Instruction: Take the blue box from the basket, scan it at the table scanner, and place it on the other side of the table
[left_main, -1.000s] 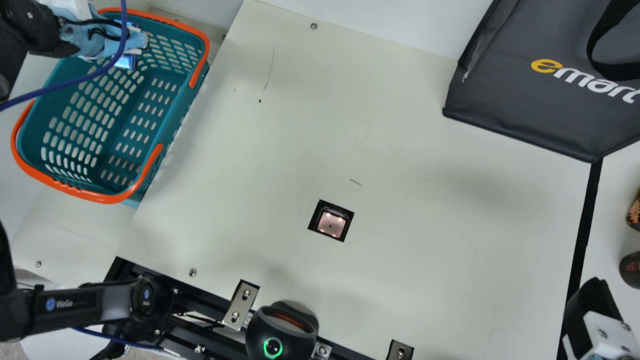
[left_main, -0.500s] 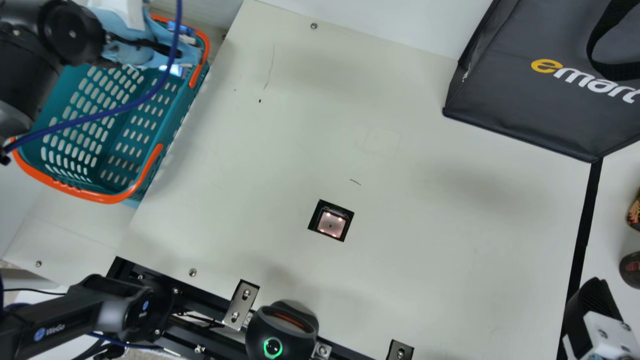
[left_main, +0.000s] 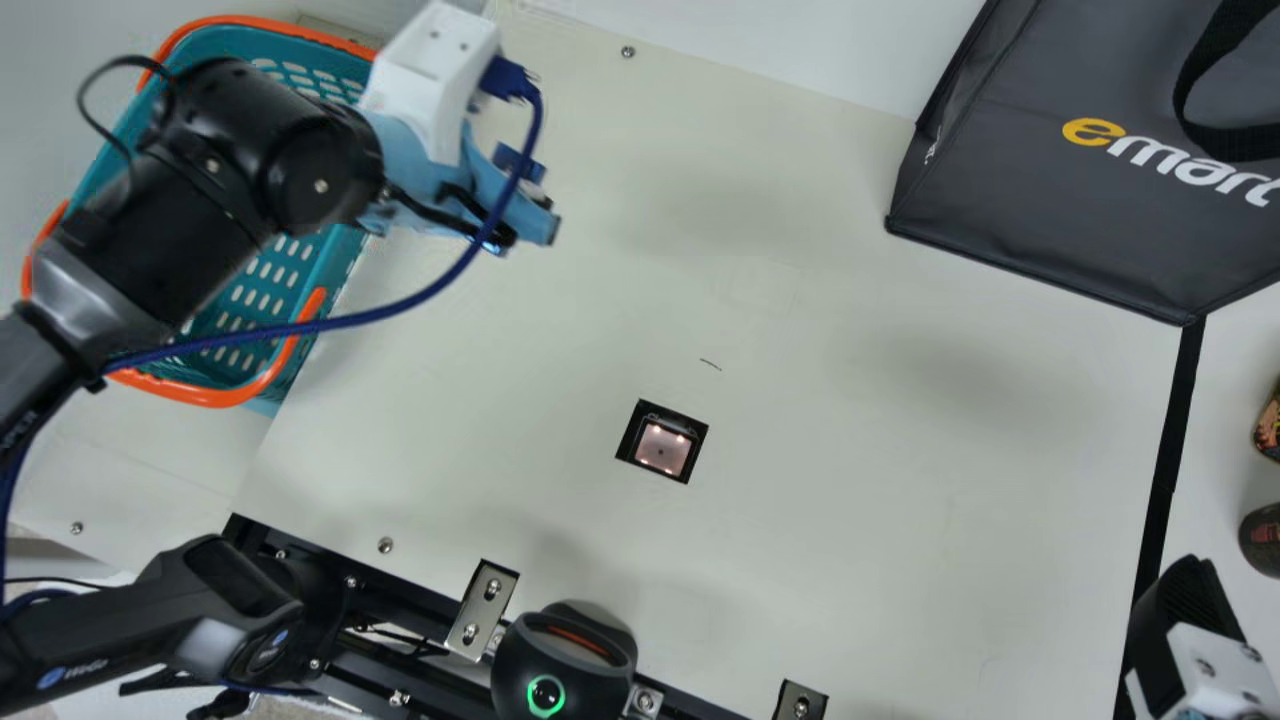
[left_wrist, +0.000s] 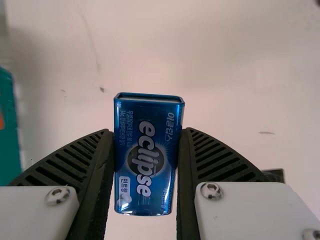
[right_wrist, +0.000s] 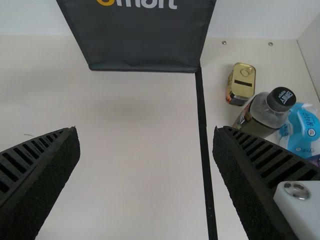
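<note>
In the main view my left gripper (left_main: 528, 205) hangs over the table (left_main: 850, 480), just beyond the basket's right side. The left wrist view has the blue box (left_wrist: 146, 112) pinched upright between the ribbed fingers of my left gripper (left_wrist: 146, 145), its printed face toward the camera. Sunk in the tabletop is the scanner (left_main: 662, 448), lit, with nothing over it. My right gripper (left_main: 1190, 600) is at the main view's lower right; in the right wrist view my right gripper (right_wrist: 146, 132) has its fingers wide apart and nothing between them. The teal basket (left_main: 345, 250) stands partly under my left arm.
A dark bag (left_main: 1080, 220) stands at the back right. Past the black strip (right_wrist: 202, 125) are a can (right_wrist: 241, 85), a bottle (right_wrist: 265, 114) and a light-blue pack (right_wrist: 302, 131). A black device with a green ring (left_main: 545, 694) sits at the front edge.
My left gripper has come out of the basket and moved right over the table, carrying the blue box. My right gripper has kept still.
</note>
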